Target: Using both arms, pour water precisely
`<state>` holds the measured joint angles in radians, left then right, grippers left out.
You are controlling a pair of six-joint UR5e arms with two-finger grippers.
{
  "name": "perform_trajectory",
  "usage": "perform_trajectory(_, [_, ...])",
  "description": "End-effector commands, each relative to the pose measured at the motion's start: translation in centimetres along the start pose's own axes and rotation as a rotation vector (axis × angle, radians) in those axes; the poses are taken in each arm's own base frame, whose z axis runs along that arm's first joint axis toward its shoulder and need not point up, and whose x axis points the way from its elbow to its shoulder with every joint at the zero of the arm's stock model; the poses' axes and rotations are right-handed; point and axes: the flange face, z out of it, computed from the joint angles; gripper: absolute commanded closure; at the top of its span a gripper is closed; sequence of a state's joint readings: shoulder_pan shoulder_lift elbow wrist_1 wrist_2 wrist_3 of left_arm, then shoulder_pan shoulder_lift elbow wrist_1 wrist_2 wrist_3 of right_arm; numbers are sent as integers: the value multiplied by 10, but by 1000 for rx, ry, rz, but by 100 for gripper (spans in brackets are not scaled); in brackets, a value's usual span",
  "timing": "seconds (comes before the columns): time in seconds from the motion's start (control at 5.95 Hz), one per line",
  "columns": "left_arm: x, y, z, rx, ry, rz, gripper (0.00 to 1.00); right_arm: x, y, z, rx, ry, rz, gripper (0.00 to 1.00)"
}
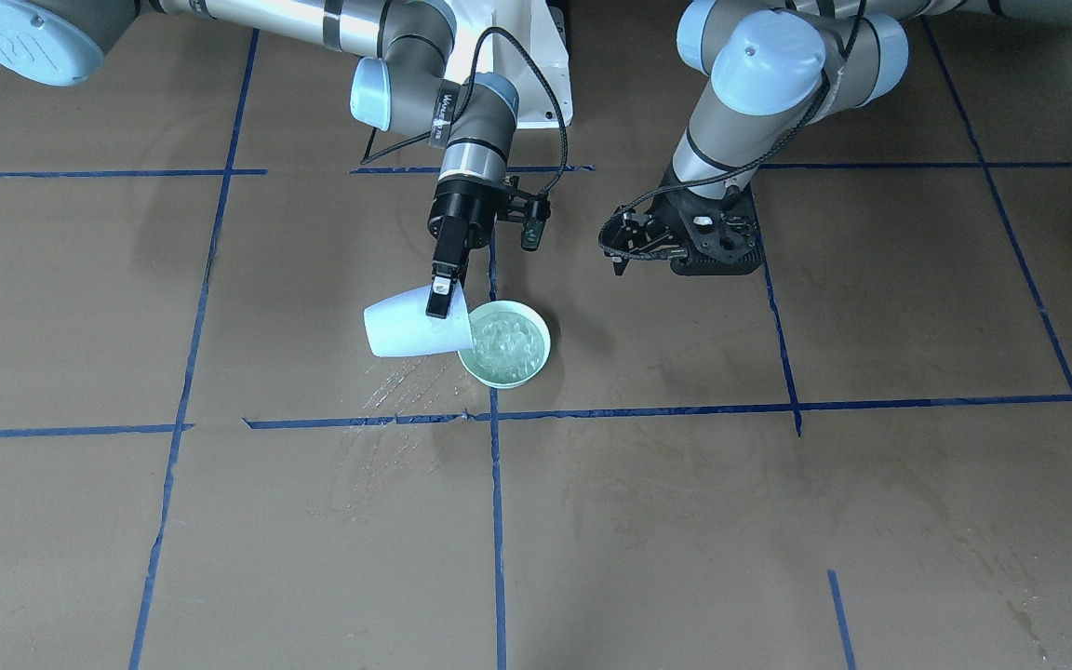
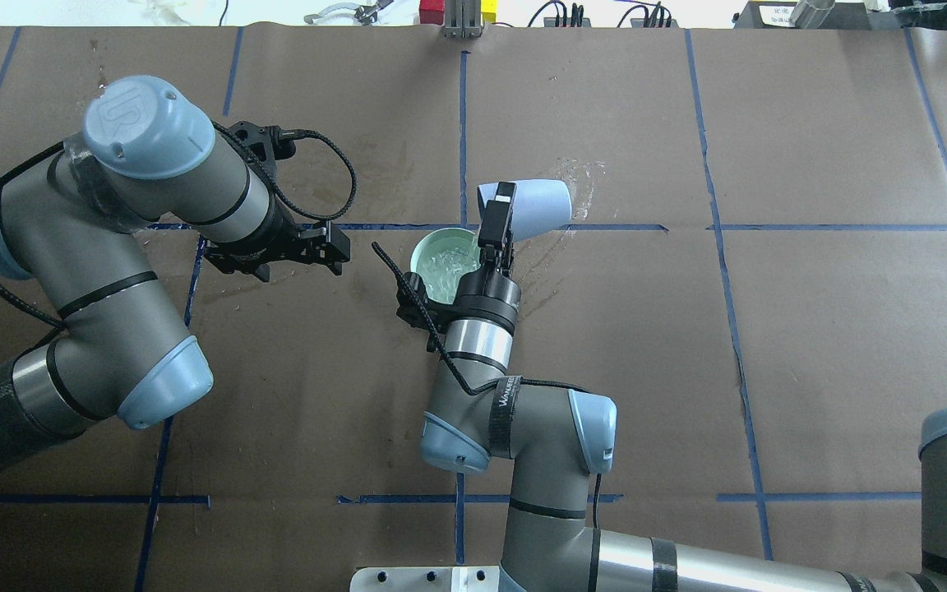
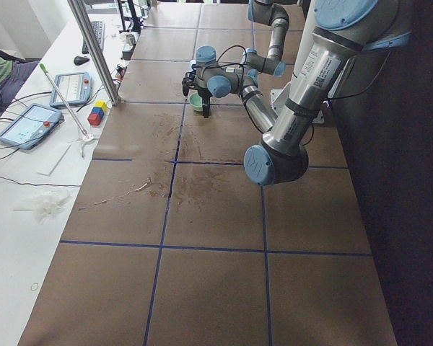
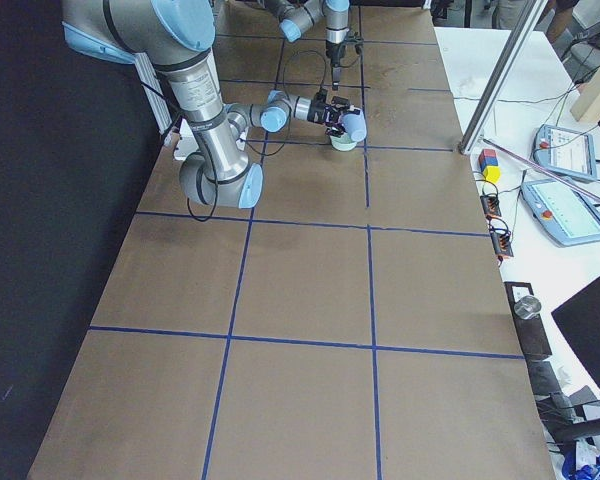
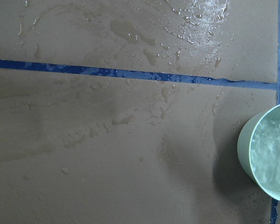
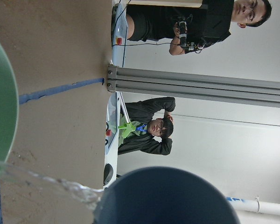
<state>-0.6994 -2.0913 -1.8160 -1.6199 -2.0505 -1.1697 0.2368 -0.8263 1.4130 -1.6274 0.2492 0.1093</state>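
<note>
Some water (image 1: 503, 342) in bowl (image 1: 499, 380), droplets (image 1: 392, 381) beside

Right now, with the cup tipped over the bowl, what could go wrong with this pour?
1. Missing the bowl: the right gripper tips the white cup right at the bowl's rim, and wet streaks already lie on the table beside it.
2. Overflow: the water looks high in the bowl in the left wrist view, so more pouring may top it.
3. The left gripper hangs apart from the bowl; a nudge from the cup could shift it.
</note>
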Motion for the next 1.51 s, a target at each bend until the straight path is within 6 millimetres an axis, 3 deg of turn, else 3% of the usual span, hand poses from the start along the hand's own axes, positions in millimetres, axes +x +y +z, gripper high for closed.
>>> perform_trajectory(0.0, [0, 0, 0, 0, 0, -1, 0, 1, -1, 0, 1, 3, -4, 100])
perform_trajectory(1.01, [0, 0, -1, 0, 1, 0, 0, 2, -1, -1, 2, 2, 1, 100])
perform_trajectory(1.35, [0, 0, -1, 0, 1, 0, 0, 16, -8, -4, 12, -5, 72, 100])
